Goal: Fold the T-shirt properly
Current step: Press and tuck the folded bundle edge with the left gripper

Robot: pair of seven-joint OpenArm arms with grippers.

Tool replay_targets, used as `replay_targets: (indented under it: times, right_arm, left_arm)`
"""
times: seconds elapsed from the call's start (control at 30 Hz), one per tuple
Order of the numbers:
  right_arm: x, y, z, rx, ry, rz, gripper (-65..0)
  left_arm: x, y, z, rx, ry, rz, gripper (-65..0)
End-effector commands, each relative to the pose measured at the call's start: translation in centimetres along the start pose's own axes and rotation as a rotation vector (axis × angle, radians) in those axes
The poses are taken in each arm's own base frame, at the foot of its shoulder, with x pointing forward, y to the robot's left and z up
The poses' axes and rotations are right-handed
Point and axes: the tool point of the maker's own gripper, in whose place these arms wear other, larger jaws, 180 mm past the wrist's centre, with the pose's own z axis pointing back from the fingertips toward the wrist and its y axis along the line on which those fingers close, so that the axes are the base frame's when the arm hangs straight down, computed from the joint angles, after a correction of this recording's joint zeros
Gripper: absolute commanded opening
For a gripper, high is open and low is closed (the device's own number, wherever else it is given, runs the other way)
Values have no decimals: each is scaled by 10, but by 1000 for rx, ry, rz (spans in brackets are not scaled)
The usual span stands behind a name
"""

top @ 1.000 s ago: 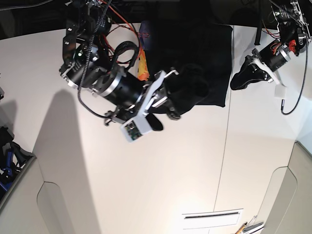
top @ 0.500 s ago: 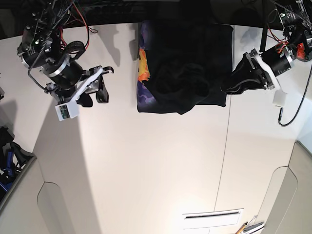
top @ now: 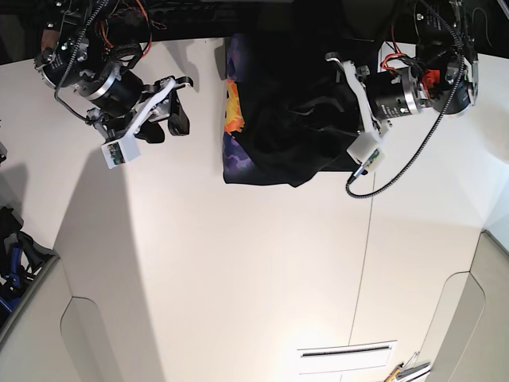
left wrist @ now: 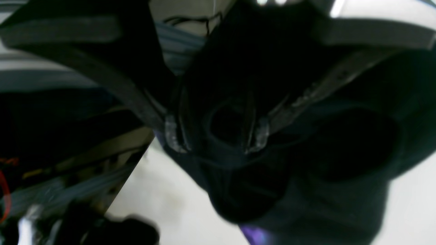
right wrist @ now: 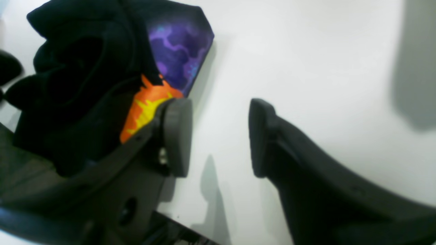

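Now the left hand sits spread open over the bunched black T-shirt, cloth lying between its fingers. Well apart, the right hand hangs open and empty above the white surface, the shirt beside its finger.

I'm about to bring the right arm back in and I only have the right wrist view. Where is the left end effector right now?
Observer: In the base view the left arm reaches over the T-shirt from the side opposite yours. Its end effector is above the bunched black middle of the shirt, not over the bare table.
Operator: Is it holding the cloth?
Observer: In the left wrist view the left end effector has its fingers standing apart, with a fold of black cloth between them. I can't tell whether that fold is gripped or just lying there.
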Motion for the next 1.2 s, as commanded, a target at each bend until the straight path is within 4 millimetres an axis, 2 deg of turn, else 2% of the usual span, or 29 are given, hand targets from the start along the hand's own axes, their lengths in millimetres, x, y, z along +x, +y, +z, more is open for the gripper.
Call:
replay_targets:
  times: [0.0,0.23,0.27,0.37,0.4,0.57,0.87,1.17]
  right_arm:
    - [11,2,3,7,-42,12,-390]
    - [11,2,3,7,-46,12,-390]
    - [11,2,3,7,-46,12,-390]
    - [12,2,3,7,-46,12,-390]
    - [12,2,3,7,-46,12,-390]
    - [12,2,3,7,-48,13,-390]
    - [12,2,3,7,-48,13,-390]
    - [13,2,3,7,-52,13,-389]
  left_arm:
    - [7,-1,0,7,-23,-32,-375]
    - [0,14,-5,106,24,-90,-383]
    - [0,15,-5,108,26,-90,-415]
    - [-6,15,-3,108,61,-93,-618]
    - [-8,14,-1,99,78,-95,-650]
    - [-15,16,12,95,141,-124,-650]
    - [-30,17,21,105,174,-96,-650]
    - [-16,42,58,231,90,-51,-650]
